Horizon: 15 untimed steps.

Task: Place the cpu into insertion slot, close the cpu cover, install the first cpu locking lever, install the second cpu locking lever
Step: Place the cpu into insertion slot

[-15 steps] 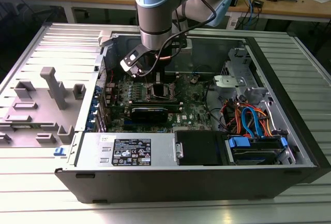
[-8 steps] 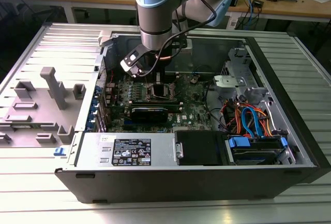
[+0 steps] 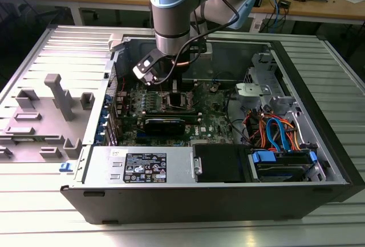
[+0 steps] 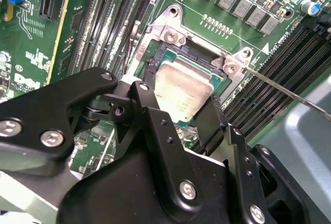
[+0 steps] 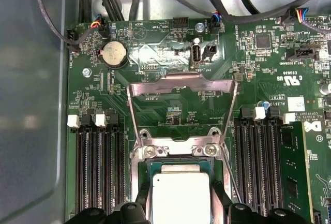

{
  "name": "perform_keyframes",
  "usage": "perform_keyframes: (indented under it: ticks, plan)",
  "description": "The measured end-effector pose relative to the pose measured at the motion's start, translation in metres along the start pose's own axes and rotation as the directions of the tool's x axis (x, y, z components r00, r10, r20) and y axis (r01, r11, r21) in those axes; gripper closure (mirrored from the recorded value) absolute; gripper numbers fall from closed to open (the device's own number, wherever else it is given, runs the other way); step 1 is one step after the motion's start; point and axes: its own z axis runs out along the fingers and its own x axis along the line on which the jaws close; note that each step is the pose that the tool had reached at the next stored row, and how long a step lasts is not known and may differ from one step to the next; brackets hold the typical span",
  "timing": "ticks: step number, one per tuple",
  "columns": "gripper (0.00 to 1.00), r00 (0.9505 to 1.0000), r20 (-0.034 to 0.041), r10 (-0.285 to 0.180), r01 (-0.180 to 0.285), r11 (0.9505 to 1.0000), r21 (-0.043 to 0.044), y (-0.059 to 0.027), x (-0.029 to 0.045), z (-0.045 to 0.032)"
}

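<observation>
I am looking down into an open dark-grey metal computer case (image 3: 228, 198) that is lying on a ribbed aluminium table (image 3: 171, 230), with pale grey plastic fixture blocks (image 3: 60, 96) standing at the exterior view's left. Inside it, a green circuit motherboard (image 5: 170, 43) is carrying long black memory slots (image 5: 98, 172) and a round silver coin battery (image 5: 113, 54). A grey labelled power supply box (image 3: 142, 167) is sitting along the case's near wall, and orange and blue cables (image 3: 274, 130) are bunching at the exterior view's right.

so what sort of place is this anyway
Probably a robotics lab or test bench: a robot arm reaches into an open computer case lying on a ribbed metal table, and wooden workbenches behind carry cables.
</observation>
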Motion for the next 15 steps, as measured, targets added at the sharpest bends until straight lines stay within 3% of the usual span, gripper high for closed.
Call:
perform_keyframes:
  ticks: [3, 6, 9, 15]
  plan:
    - [0.45, 0.9995, -0.0026, -0.030, 0.030, 0.9995, -0.0002, 0.0000, -0.0002, 0.0000]
    - [0.45, 0.9996, -0.0025, -0.030, 0.030, 0.9996, -0.0002, 0.0001, -0.0001, 0.0001]
    - [0.45, 0.9996, 0.0046, -0.028, 0.028, 0.9996, -0.0004, 0.0003, 0.0000, 0.0002]
    - [0.45, 0.9996, 0.0055, -0.027, 0.027, 0.9996, -0.0001, 0.0003, -0.0001, 0.0000]
